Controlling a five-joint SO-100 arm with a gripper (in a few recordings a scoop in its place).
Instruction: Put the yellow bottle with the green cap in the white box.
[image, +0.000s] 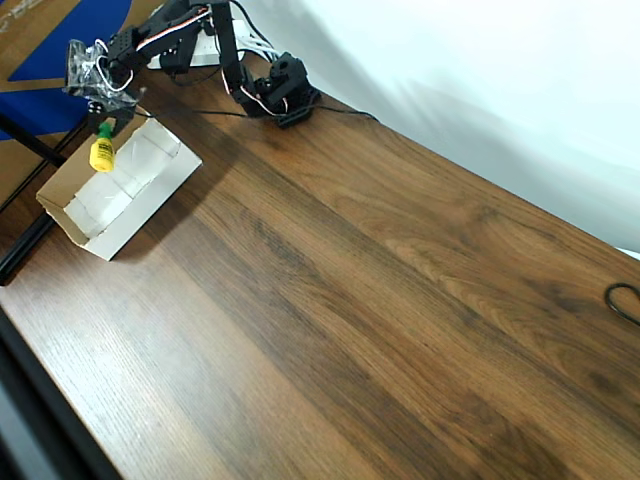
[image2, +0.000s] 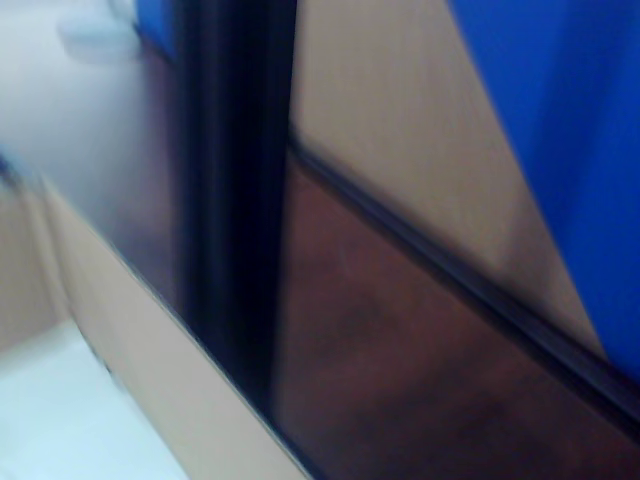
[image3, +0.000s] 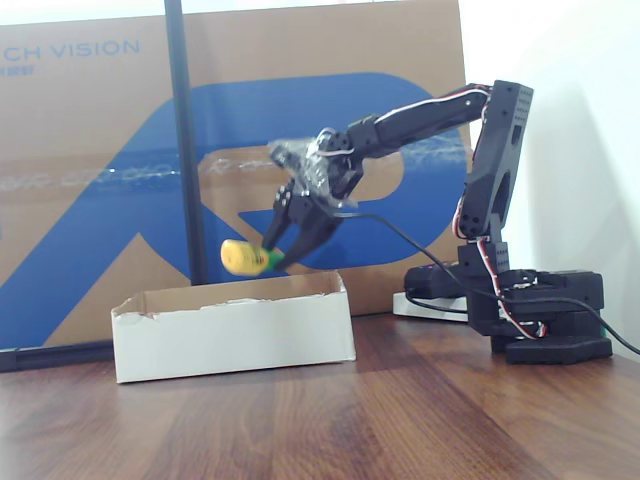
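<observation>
The yellow bottle with the green cap (image: 101, 153) hangs over the far end of the white box (image: 120, 228), clear of its floor. My gripper (image: 108, 122) grips it by the cap end. From the side in the fixed view, the bottle (image3: 240, 258) lies roughly level just above the rim of the box (image3: 230, 335), and the gripper (image3: 276, 256) angles down to its cap. In the blurred wrist view, a corner of the box (image2: 60, 420) sits at the bottom left.
A black pole (image3: 180, 150) stands right behind the box, in front of a brown and blue cardboard panel (image3: 100, 200). The arm's base (image3: 540, 315) sits to the right. A black cable (image: 625, 300) lies at the table's right edge. Wide wooden tabletop (image: 380, 330) spreads out.
</observation>
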